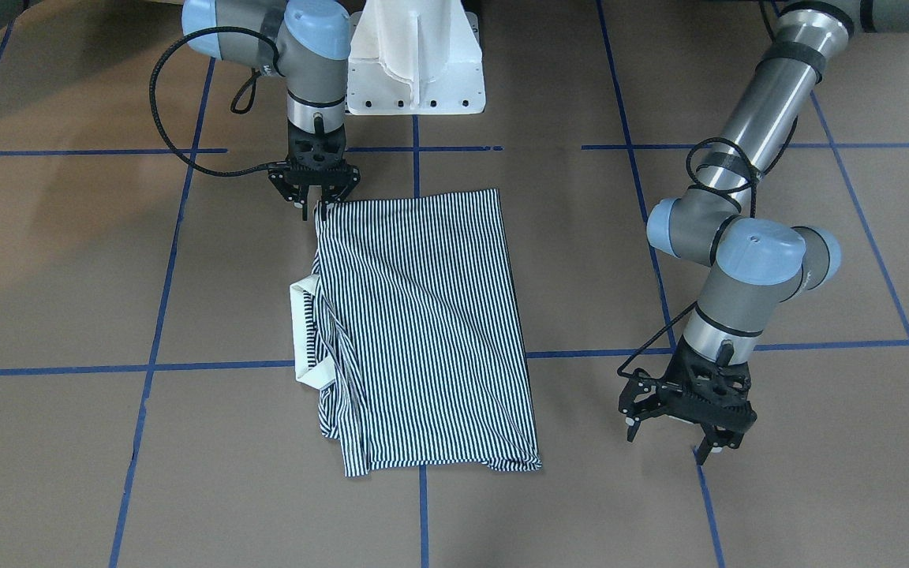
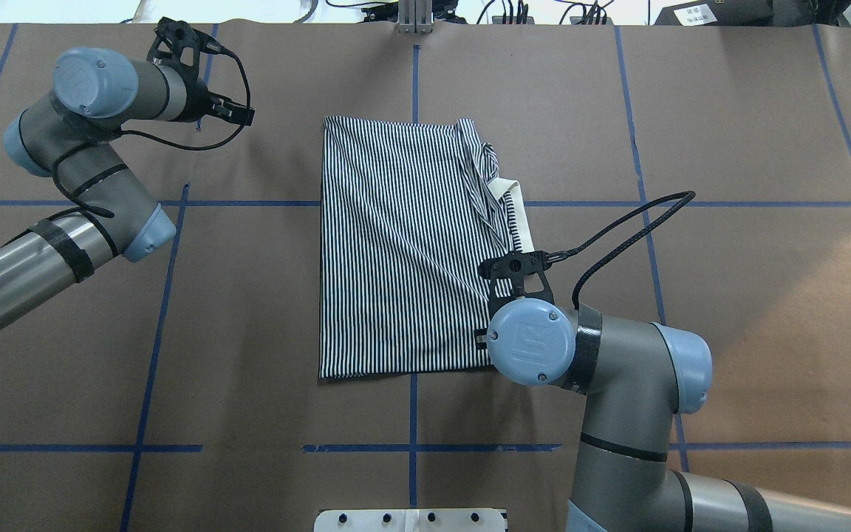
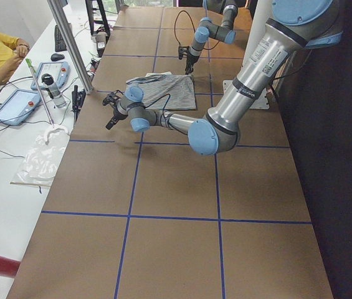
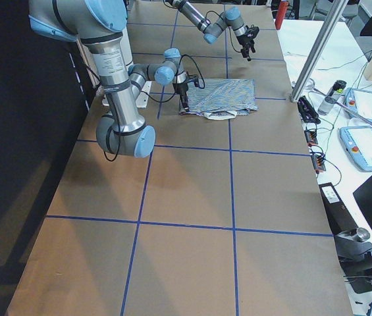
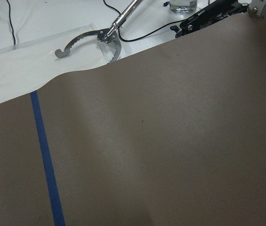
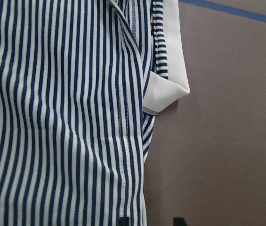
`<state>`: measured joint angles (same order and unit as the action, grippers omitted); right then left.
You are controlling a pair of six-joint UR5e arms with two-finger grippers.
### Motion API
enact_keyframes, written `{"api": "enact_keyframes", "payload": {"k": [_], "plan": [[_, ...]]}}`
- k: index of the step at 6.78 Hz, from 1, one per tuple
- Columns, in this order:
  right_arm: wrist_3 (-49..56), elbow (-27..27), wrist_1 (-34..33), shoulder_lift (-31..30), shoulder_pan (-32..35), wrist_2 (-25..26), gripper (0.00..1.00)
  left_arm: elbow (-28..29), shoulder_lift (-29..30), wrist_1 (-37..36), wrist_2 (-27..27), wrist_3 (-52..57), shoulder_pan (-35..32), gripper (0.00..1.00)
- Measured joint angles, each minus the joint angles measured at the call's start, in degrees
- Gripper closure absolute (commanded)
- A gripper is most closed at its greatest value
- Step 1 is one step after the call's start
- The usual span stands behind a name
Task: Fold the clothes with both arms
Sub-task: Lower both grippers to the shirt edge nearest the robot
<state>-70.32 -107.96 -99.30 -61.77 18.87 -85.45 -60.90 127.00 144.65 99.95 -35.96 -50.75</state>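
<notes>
The striped polo shirt (image 1: 423, 315) lies folded in a rectangle at the table's middle, also in the overhead view (image 2: 403, 244). Its white collar (image 1: 302, 339) sticks out on one side. My right gripper (image 1: 312, 203) points down at the shirt's corner nearest my base. In the right wrist view (image 6: 150, 220) it is slightly open, one fingertip (image 6: 123, 220) over the shirt (image 6: 52, 117) and the other over bare table. In the overhead view its wrist hides it. My left gripper (image 1: 669, 442) is open and empty above bare table, well off the shirt's other side (image 2: 211, 74).
The white pedestal base (image 1: 415, 79) stands behind the shirt. Blue tape lines (image 1: 155, 315) cross the brown table. Past the table's far edge, a white bench holds metal tongs (image 5: 107, 37). A metal post (image 3: 70, 43), tablets and a seated person are there too.
</notes>
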Motion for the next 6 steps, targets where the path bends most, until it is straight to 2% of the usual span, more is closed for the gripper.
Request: {"api": "enact_keyframes", "payload": {"k": [2, 4, 5, 6], "plan": [[-0.9, -2.7, 2.0, 0.1, 2.5, -0.5, 0.00, -5.5, -1.2, -0.7, 4.6, -4.5, 0.2, 0.00], [-5.0, -5.5, 9.3, -2.0, 3.2, -1.2, 0.00, -15.8, -5.9, -2.0, 8.7, -11.8, 1.8, 0.00], [-8.9, -7.2, 11.2, -3.1, 3.2, -1.5, 0.00, -23.2, -10.0, -2.5, 7.9, -17.0, 5.5, 0.00], [-13.2, -8.5, 13.2, -4.4, 3.2, -1.5, 0.00, -30.6, -14.6, -2.6, 5.0, -23.4, 10.7, 0.00]]}}
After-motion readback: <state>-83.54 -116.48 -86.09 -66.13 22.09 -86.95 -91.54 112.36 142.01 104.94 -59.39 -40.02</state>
